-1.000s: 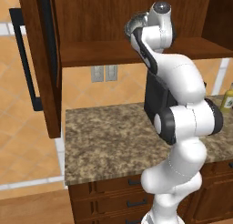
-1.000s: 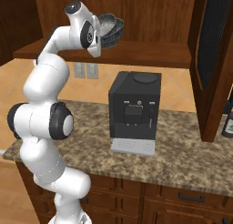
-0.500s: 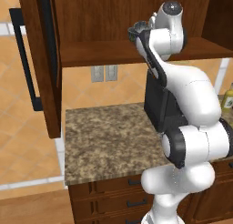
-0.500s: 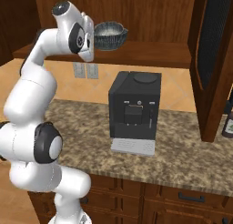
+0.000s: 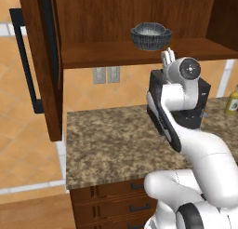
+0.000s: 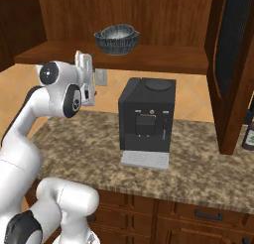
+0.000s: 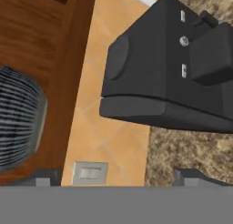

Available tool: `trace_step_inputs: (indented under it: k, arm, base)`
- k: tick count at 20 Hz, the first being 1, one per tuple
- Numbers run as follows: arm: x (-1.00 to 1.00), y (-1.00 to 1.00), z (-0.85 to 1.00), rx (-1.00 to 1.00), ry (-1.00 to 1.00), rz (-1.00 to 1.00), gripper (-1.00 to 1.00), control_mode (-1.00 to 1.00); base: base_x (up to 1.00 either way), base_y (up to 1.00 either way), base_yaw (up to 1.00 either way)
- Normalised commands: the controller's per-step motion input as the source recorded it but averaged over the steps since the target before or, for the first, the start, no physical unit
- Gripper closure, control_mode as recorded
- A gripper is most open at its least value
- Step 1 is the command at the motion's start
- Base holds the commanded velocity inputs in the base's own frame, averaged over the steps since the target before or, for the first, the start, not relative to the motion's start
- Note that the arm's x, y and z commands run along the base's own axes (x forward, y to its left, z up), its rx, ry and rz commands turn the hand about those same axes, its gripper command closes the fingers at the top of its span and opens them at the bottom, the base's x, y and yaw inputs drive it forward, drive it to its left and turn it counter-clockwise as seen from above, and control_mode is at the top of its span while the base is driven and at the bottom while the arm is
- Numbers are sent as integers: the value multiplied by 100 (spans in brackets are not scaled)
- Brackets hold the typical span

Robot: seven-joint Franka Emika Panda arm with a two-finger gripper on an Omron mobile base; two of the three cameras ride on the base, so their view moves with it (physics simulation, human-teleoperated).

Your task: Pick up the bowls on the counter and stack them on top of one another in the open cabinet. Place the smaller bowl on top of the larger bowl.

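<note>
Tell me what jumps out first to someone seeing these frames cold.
The bowls draw the eye first: dark ribbed bowls sitting nested on the shelf of the open cabinet, above the counter. Next is the white arm folded below that shelf, its gripper open and holding nothing. A black coffee machine stands on the granite just under the shelf.

Cut off at the hand view's left edge: bowl [image 7: 18, 123]; hidden behind the arm: part of the coffee machine [image 5: 201, 107].
</note>
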Motion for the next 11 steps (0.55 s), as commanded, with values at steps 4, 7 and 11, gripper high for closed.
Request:
trace_step_inputs:
  k: [4, 7, 11]
  arm:
    - [-100, 56, -100, -52, -26, 5, -100, -100]
    - [-100, 80, -100, -78, -12, 25, -100, -100]
    - [-28, 47, -100, -76, 1, 12, -100, -100]
  base:
    - [0, 0, 0]
    - [0, 0, 0]
    - [0, 0, 0]
